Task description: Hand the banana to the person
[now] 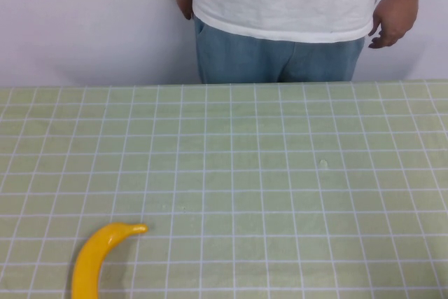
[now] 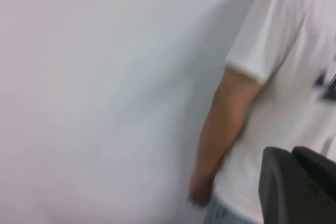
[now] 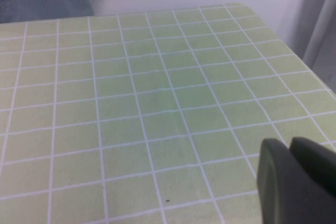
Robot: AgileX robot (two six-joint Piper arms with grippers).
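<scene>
High view, banana (image 1: 98, 257) cut off, pincers unseen

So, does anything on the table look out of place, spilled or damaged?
Nothing stands out. The banana lies whole at the table's near left edge, and the person stands behind the far edge, arms down. Only a dark part of the left gripper and right gripper shows, each in its wrist view.
</scene>
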